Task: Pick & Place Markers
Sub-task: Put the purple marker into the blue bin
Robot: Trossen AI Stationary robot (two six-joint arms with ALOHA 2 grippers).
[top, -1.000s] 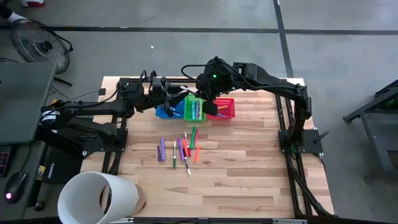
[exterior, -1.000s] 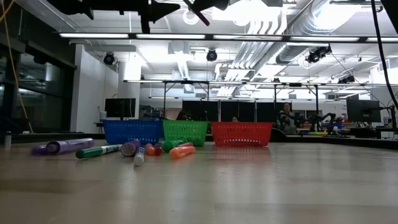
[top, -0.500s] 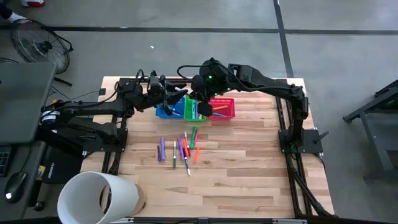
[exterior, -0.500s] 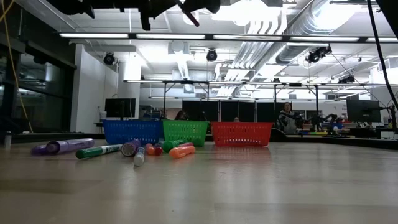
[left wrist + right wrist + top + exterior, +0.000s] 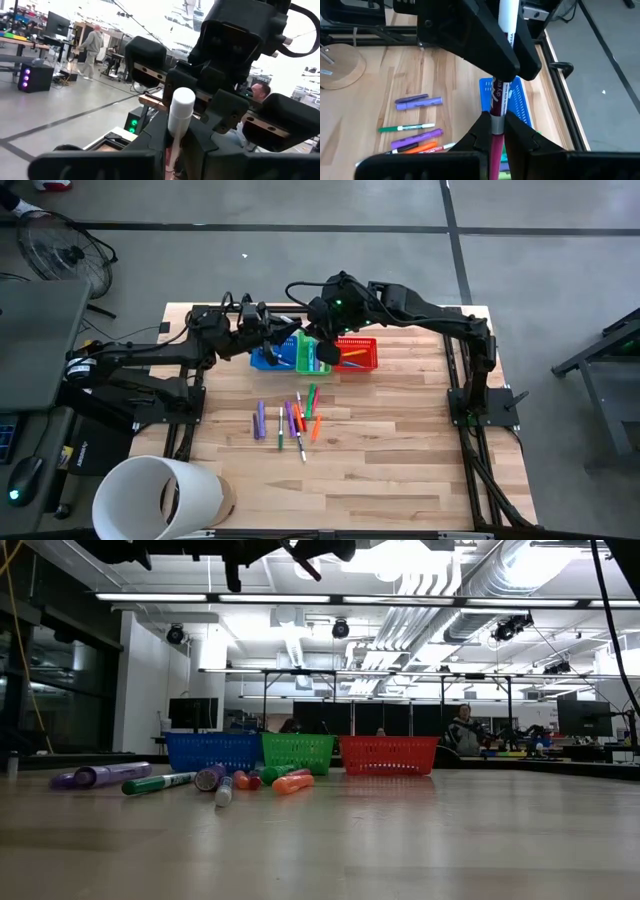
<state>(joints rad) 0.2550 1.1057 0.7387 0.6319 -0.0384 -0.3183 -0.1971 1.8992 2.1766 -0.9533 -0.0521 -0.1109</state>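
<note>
One marker (image 5: 500, 96), a white barrel with a magenta end, is held in the air between both grippers above the blue basket (image 5: 266, 360) and green basket (image 5: 306, 356). My right gripper (image 5: 496, 131) is shut on its magenta end and my left gripper (image 5: 177, 135) on its white end. In the high view the left gripper (image 5: 289, 340) and right gripper (image 5: 320, 352) meet nose to nose. Several more markers (image 5: 290, 420), purple, green, orange and red, lie flat on the table's middle. A red basket (image 5: 358, 353) stands to the right of the green one. My left gripper pinches the marker's white barrel (image 5: 180, 112) between its two fingers, a little in from the rounded white end, which sticks out past them. It comes from the table's left and lies across the marker. The marker is clear of the baskets. My right gripper pinches the marker's magenta end (image 5: 496, 142) between its two fingers, coming from the table's right. The marker runs forward out of the fingers, along them, toward the left gripper. It is lifted clear of everything below.
The three mesh baskets stand in a row at the table's far middle. A white cylinder (image 5: 160, 498) stands at the near left corner, with a round wooden disc (image 5: 335, 65) by it. The near right part of the table is bare wood (image 5: 420, 470).
My right gripper has carried the marker slightly toward the table's left, and my left gripper has closed on it. The marker's white end now stands between the left fingers. The markers on the table have stayed put.
</note>
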